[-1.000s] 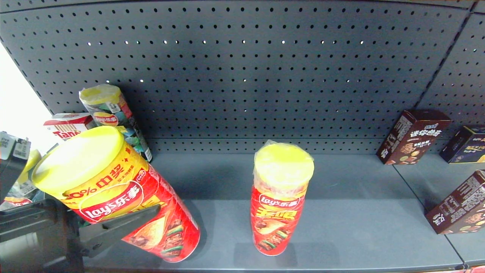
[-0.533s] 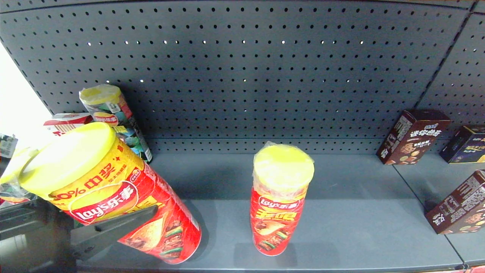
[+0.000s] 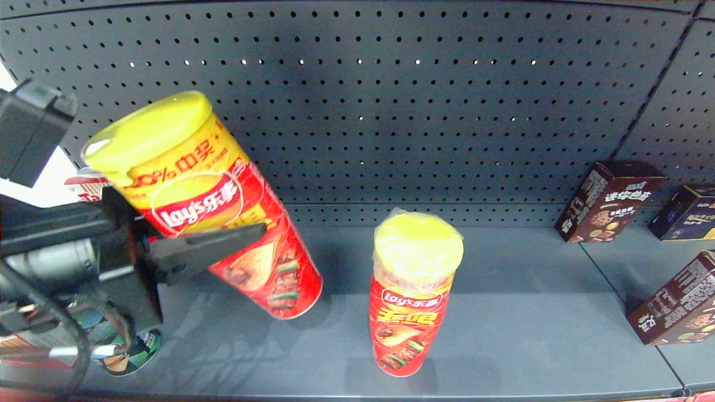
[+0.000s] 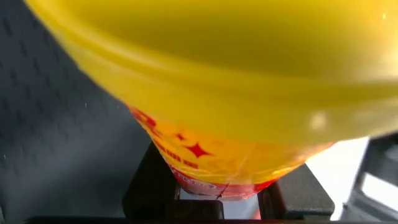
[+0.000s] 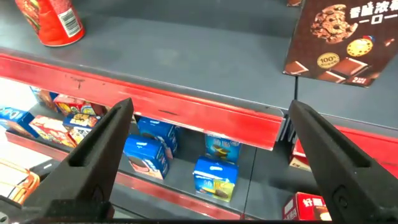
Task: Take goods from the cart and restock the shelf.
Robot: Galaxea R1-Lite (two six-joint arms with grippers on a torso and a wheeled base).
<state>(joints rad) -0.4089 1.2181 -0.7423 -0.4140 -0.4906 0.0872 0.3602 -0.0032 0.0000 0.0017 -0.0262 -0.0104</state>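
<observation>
Two red cans: standing can (image 3: 416,296) on shelf (image 3: 530,335), tilted can (image 3: 195,184) in left pincer (image 3: 234,212); right pincer (image 5: 211,109) wide.

Left arm comes in from the left side. Left gripper (image 3: 226,237) clamped across the middle of the tilted chip canister (image 3: 218,190). Right gripper (image 5: 211,109): fingers spread wide apart.

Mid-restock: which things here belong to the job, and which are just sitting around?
Job: large chip can, tilted in the left gripper; shelf; upright chip can standing on it.
Lying about: brown boxes at right; blue boxes on the lower level.
</observation>
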